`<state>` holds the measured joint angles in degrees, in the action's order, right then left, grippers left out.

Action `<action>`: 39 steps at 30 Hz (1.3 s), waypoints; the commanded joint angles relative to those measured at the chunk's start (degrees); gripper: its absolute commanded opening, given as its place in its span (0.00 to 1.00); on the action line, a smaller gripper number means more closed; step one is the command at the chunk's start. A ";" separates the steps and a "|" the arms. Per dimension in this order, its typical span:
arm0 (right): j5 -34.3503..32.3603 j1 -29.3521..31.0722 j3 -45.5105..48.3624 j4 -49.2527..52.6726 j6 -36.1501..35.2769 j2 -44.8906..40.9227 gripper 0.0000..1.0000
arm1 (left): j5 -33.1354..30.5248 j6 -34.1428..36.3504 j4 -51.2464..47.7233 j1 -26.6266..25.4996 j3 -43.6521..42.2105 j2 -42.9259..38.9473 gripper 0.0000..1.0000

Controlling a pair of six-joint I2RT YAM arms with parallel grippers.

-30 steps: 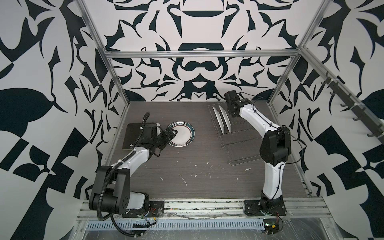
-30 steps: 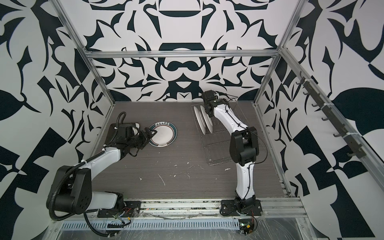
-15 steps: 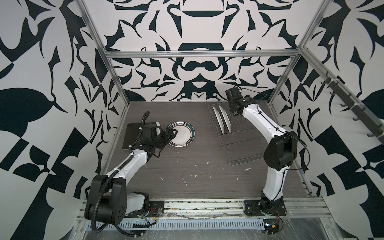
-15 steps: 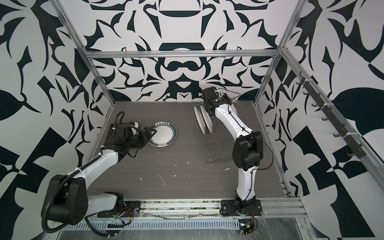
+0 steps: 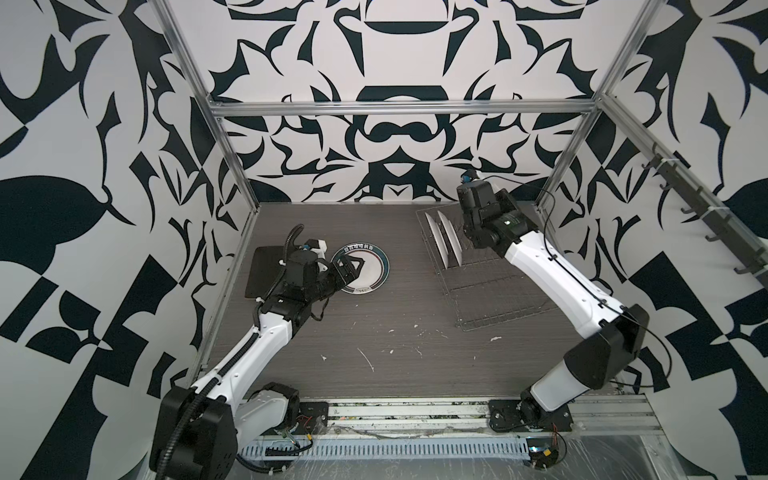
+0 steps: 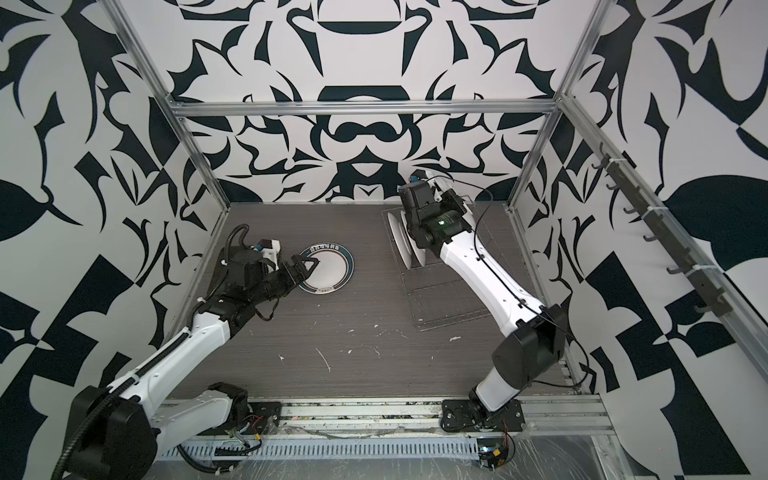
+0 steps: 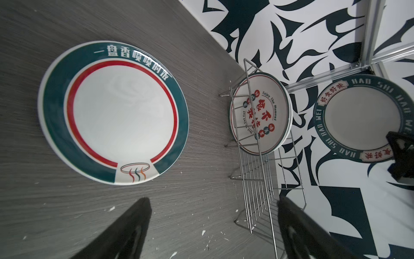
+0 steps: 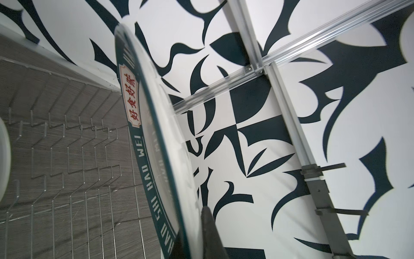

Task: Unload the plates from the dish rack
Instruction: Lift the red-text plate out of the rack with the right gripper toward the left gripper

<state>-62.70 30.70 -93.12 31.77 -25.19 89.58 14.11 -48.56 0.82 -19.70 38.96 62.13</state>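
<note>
A white plate with a teal and red rim (image 5: 374, 275) (image 6: 334, 276) (image 7: 121, 112) lies flat on the table. My left gripper (image 5: 351, 264) (image 6: 305, 266) (image 7: 212, 201) hovers open over its near edge, holding nothing. The wire dish rack (image 5: 490, 291) (image 6: 449, 299) (image 7: 257, 190) (image 8: 67, 157) holds upright plates (image 5: 434, 237) (image 6: 399, 245) (image 7: 261, 114) at its far end. My right gripper (image 8: 192, 224) is shut on the rim of a teal-rimmed lettered plate (image 7: 363, 118) (image 8: 156, 134), held on edge above the rack. In both top views the arm hides that plate. A dark square plate (image 5: 266, 270) lies under my left arm.
A grey rail with hooks (image 5: 706, 216) (image 8: 322, 201) runs along the right wall. Aluminium frame posts (image 5: 232, 174) stand at the back corners. White flecks (image 5: 365, 359) dot the table's front half.
The right arm's elbow has swung down and toward the front, while its gripper stays by the rack's far end with the plate. The left arm has drawn its elbow back toward the front, its gripper still over the flat plate.
</note>
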 commanded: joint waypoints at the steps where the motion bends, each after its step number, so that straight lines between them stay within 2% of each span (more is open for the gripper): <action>1: -5.77 3.50 0.44 -7.91 -2.00 -5.89 0.00 | -3.22 1.18 -1.69 -1.91 -1.25 -1.72 0.92; 4: -6.64 6.77 2.10 -9.11 -1.93 -9.16 0.00 | -4.56 1.36 -1.87 -3.94 -1.69 -2.70 0.92; 6: -4.87 8.01 4.26 -9.82 0.24 -12.01 0.00 | -5.37 1.62 -1.96 -5.26 -1.87 -3.46 0.92; 15: 13.85 8.06 13.06 -5.94 22.47 -26.05 0.00 | -9.40 1.63 -3.10 -8.42 -3.69 -8.13 0.92; 24: 31.46 8.05 21.07 -4.81 41.56 -33.79 0.00 | -9.11 1.97 -3.63 -8.51 -4.08 -9.92 0.95; 33: 44.54 8.06 33.24 -12.61 57.33 -38.47 0.00 | -3.36 2.40 -4.92 -8.51 -0.84 -6.96 0.95; 39: 48.71 8.06 39.23 -19.42 69.78 -39.10 0.00 | -0.03 0.09 -0.51 -8.51 -2.06 -5.42 0.95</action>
<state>-17.17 38.65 -55.02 23.38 34.39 52.38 11.35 -47.51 -2.17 -28.05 36.62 55.77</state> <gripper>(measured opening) 0.092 0.954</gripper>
